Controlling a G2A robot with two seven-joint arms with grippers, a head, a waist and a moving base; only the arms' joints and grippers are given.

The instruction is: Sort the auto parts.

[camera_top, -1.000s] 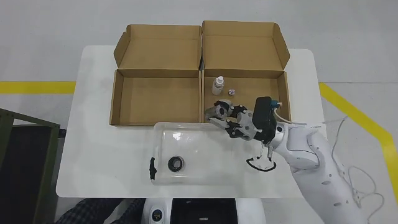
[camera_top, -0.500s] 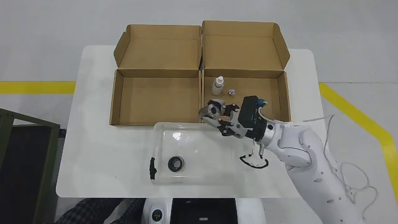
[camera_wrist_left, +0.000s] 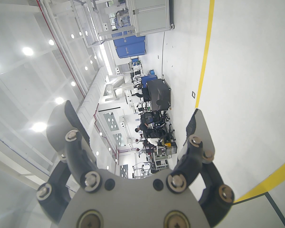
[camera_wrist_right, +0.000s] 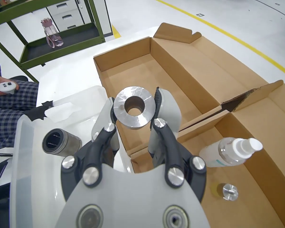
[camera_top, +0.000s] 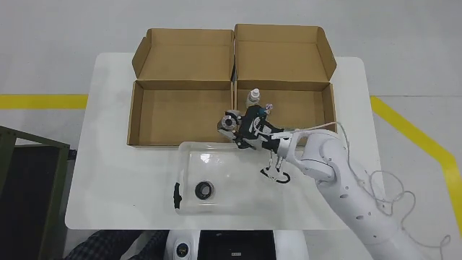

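We clamp the metal ring (camera_wrist_right: 134,121) in our right jaws over the empty box (camera_wrist_right: 137,72) for sorting; left jaws gape, holding nothing.

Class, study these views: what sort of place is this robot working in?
Probably an industrial robotics lab or factory hall: a yellow floor line borders the work area, a framed machine enclosure stands across the open floor, and a green metal rack sits nearby.
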